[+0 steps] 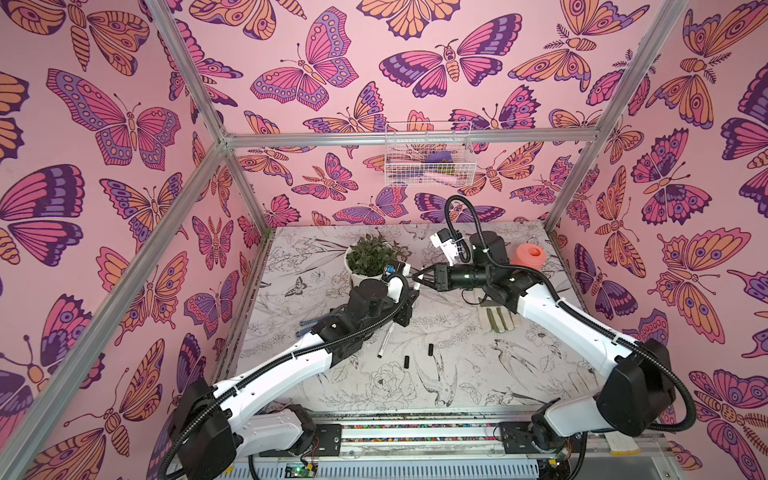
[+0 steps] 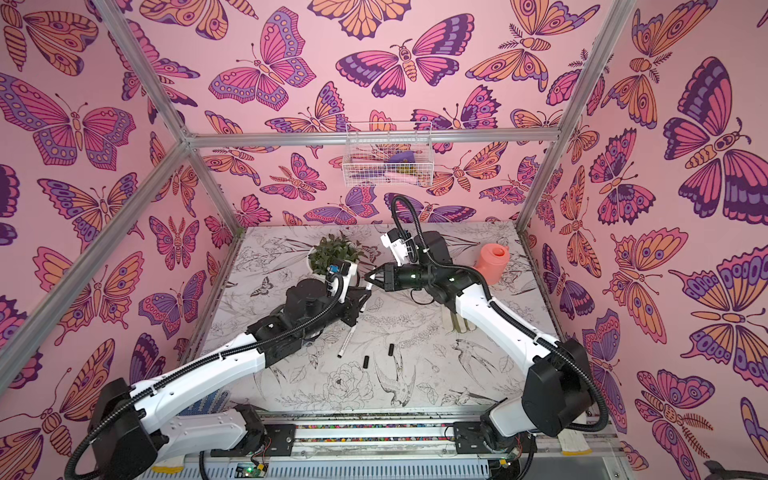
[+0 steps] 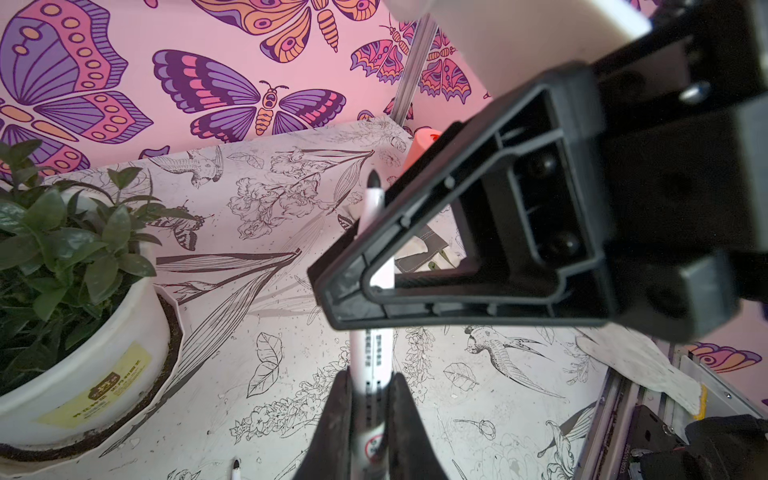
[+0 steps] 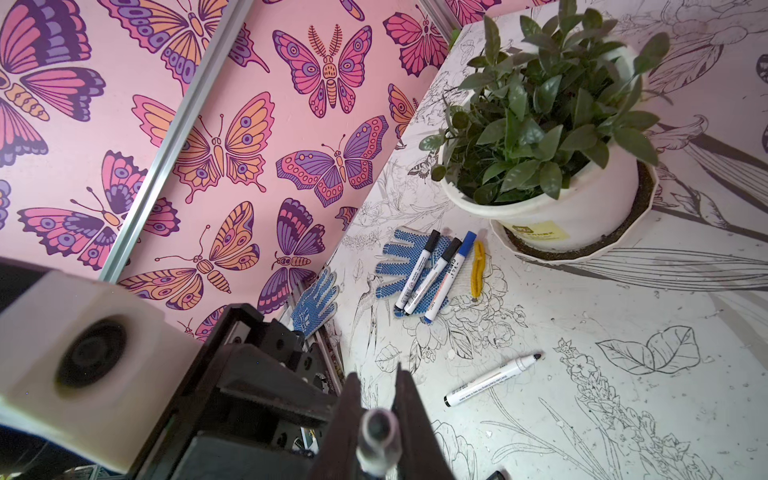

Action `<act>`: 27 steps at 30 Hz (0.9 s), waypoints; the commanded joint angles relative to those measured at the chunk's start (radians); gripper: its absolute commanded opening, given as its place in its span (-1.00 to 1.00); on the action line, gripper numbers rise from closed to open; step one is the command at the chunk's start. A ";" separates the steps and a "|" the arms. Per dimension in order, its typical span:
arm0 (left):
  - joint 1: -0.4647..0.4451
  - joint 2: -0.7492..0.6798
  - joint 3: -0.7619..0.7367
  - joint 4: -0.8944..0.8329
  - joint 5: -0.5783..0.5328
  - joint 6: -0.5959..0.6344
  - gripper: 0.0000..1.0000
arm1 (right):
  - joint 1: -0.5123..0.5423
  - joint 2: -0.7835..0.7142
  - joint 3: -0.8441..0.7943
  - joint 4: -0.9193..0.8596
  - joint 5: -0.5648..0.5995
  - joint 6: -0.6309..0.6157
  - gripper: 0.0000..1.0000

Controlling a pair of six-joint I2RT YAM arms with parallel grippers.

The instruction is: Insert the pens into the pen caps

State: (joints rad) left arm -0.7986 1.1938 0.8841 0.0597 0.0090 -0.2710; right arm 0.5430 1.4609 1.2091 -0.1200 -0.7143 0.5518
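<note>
Over the bird-printed white table point(image 1: 478, 382), the left gripper point(image 3: 370, 376) and right gripper point(image 1: 417, 281) each clamp the same slim white-barrelled marker point(image 3: 372, 203), tip bare, probably a handover before capping. Two short black plastic caps point(image 1: 407, 361) lie on it near another uncapped marker point(image 1: 384, 343).

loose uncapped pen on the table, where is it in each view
Top view: loose pen mid-table, near two black caps.
Top view: pen, same spot.
Left wrist: only its dark tip, at the frame edge.
Right wrist: pen lying alone, apart from three capped pens.
Landmark: potted plant, in all four.
</note>
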 commanded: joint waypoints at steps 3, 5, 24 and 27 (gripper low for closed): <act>0.004 0.015 0.016 0.038 0.014 -0.010 -0.35 | 0.008 -0.004 0.028 0.017 -0.042 0.005 -0.81; 0.006 0.013 0.016 0.036 0.010 -0.008 -0.29 | 0.008 -0.004 0.027 0.015 -0.044 0.004 -0.82; 0.021 0.062 0.046 0.016 0.096 -0.014 -0.57 | 0.008 -0.019 0.026 -0.013 -0.046 -0.013 -0.84; 0.022 0.057 0.045 0.017 0.086 -0.015 -0.80 | 0.008 -0.018 0.026 -0.019 -0.044 -0.013 -0.84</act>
State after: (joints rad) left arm -0.7822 1.2552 0.9031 0.0723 0.0849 -0.2886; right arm 0.5457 1.4605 1.2095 -0.1314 -0.7444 0.5518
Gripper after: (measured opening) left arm 0.130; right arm 0.152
